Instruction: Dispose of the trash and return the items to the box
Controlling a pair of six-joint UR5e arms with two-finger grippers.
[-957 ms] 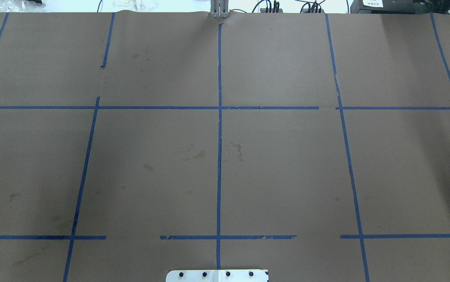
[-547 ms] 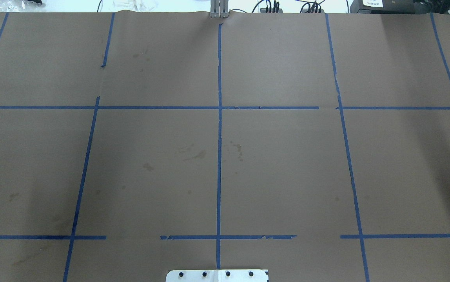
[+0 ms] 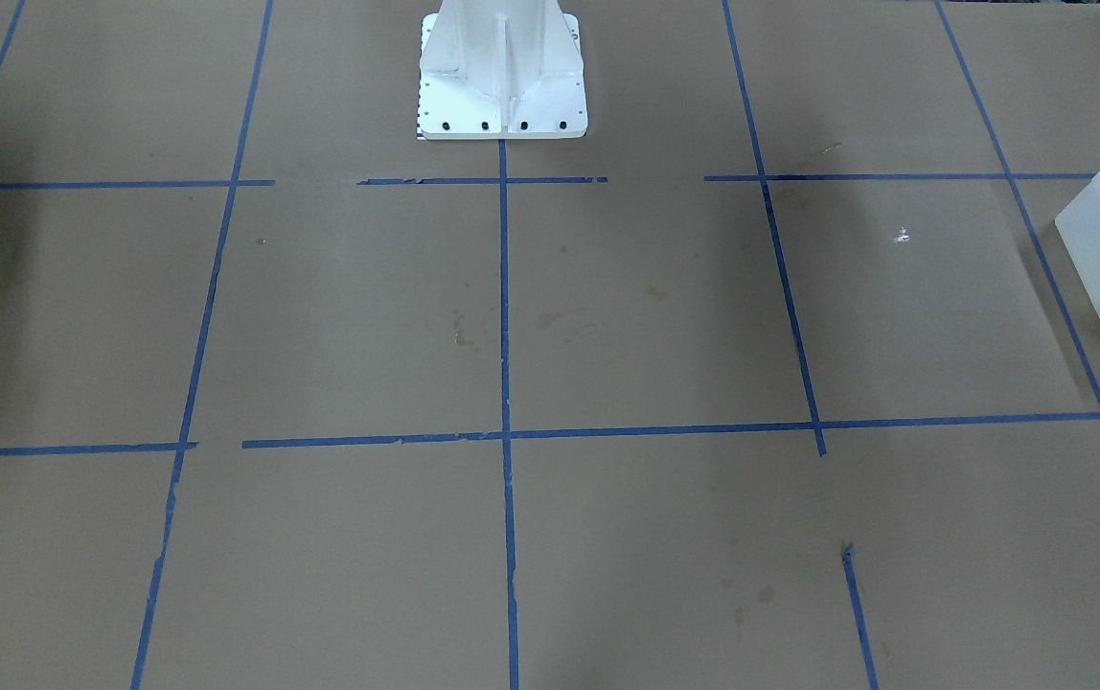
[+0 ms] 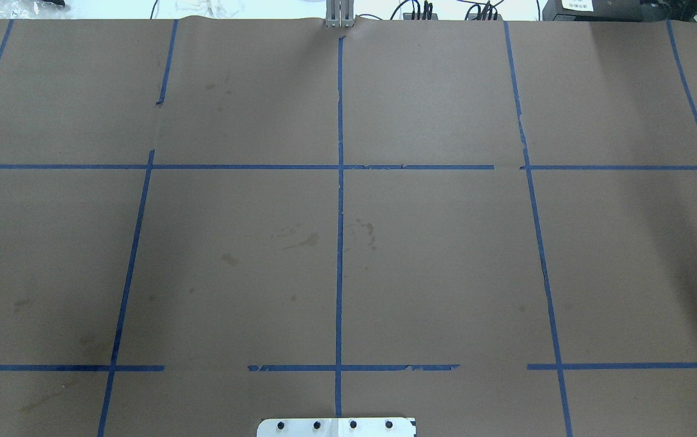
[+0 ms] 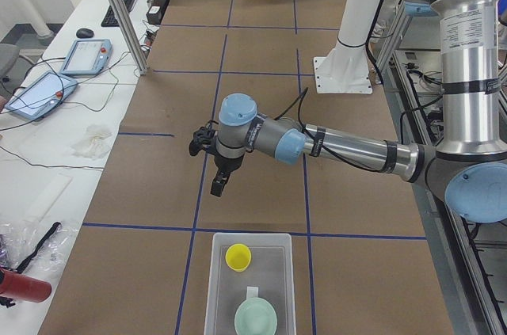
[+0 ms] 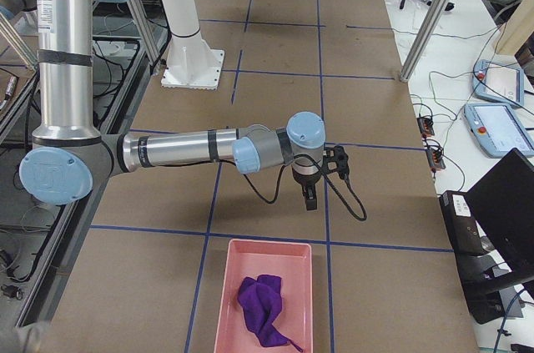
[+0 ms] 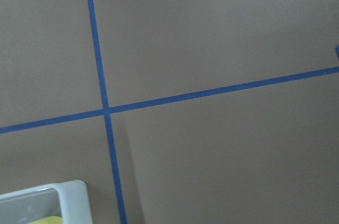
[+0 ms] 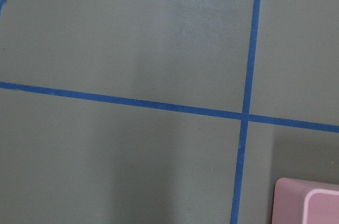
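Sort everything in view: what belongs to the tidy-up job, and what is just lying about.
Job in hand:
- translucent frosted-white rectangular plastic bin
- small bright yellow plastic cup, inside the bin
- mint-green bowl, inside the bin

Lying about:
- white metal pedestal base
- pink rectangular tray holding a purple cloth; their role is unclear
- blue-screened tablet on the side bench

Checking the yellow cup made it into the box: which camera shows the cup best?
The exterior left view: the yellow cup sits whole in the box, beside the mint-green bowl. Front-facing and left wrist catch only yellow slivers at the frame edge; exterior right shows it tiny and far; overhead and right wrist miss it.
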